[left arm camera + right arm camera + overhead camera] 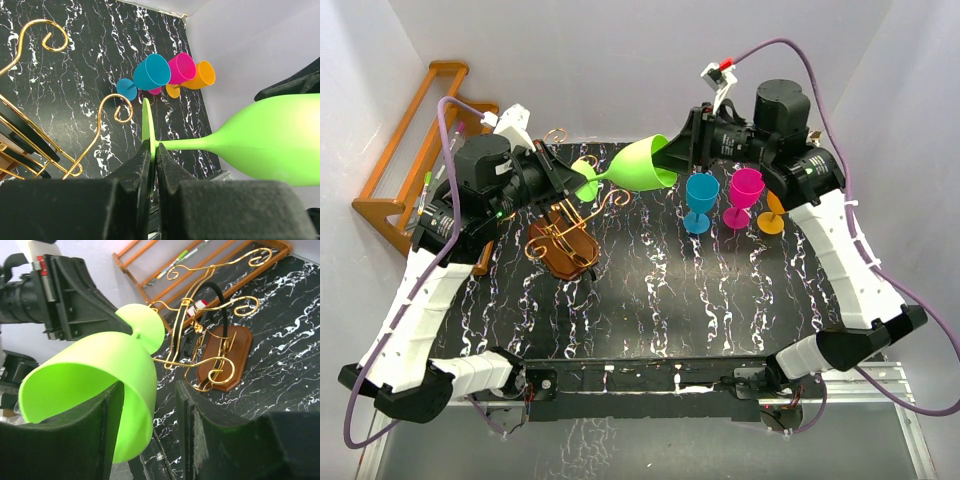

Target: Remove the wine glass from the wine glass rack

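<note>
**Green glass held sideways between two claws, off the wire**

Green wine glass (638, 165) (270, 140) (95, 370): on its side in the air over the far middle of the table (680, 300), foot pointing left, mouth pointing right. Hangs just right of the wine glass rack (563, 240) (95, 145) (210, 340), not on its wires. Foot close beside a gold scroll end; cannot tell whether touching.

Left gripper (582, 187) (153, 150): pinched tight on the thin foot disc, edge-on between the fingers. Left arm bent with elbow out at the table's left edge, wrist turned inward toward the centre.

Right gripper (668, 160) (150, 387): at the bowl's mouth, jaws parted astride the bowl wall, one finger (100, 435) toward the inside, the other (205, 435) outside with a visible gap to the green wall. Right arm mirrored, elbow out at the right edge, wrist turned left.

Rack upright on its brown oval base (235, 347), left of centre. Near half of the marbled table bare. White walls (620, 60) close behind and at both sides. Wooden shelf (410, 150) leaning in the far left corner.

Count: four glasses, namely one green, plus blue glass (700, 200) (151, 71), pink glass (745, 190) (181, 68) and orange glass (772, 218) (202, 74) standing in a row at far right, the orange partly behind the right arm. One rack, one shelf, two arms.
</note>
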Tool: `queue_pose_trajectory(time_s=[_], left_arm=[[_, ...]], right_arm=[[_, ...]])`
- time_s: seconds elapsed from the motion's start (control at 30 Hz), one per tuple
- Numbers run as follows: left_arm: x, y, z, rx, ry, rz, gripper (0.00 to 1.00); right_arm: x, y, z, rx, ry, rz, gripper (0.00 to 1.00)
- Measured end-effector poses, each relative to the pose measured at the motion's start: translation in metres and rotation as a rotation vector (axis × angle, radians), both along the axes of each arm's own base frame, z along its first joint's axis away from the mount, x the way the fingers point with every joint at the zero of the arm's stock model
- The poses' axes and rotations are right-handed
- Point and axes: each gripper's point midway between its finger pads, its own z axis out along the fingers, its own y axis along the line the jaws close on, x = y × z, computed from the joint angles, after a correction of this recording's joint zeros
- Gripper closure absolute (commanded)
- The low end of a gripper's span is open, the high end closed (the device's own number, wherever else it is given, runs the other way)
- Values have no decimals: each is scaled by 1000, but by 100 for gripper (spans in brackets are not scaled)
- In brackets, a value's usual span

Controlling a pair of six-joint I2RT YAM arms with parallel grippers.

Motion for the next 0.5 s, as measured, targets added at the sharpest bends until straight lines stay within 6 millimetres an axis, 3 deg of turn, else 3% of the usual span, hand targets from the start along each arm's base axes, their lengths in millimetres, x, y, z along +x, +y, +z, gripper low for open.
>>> queue_pose_trajectory(time_s=[0.1, 0.13, 0.2, 0.27, 0.37, 0.5], left_arm=[[0, 0, 0, 0, 0, 0, 100], [0, 0, 0, 0, 0, 0, 99], [0, 0, 0, -1, 2, 3, 77], [1, 1, 0, 1, 2, 10, 62], [1, 6, -3, 16, 17, 36, 54], [5, 16, -10, 53, 45, 93, 53]], right_arm=[[5, 6, -8, -36, 1, -21, 90], [5, 8, -10, -44, 2, -25, 92], [8, 8, -13, -58, 6, -45, 92], [13, 6, -18, -76, 12, -84, 92], [28, -5, -24, -111, 14, -198, 92], [46, -35, -30, -173, 11, -413, 92]])
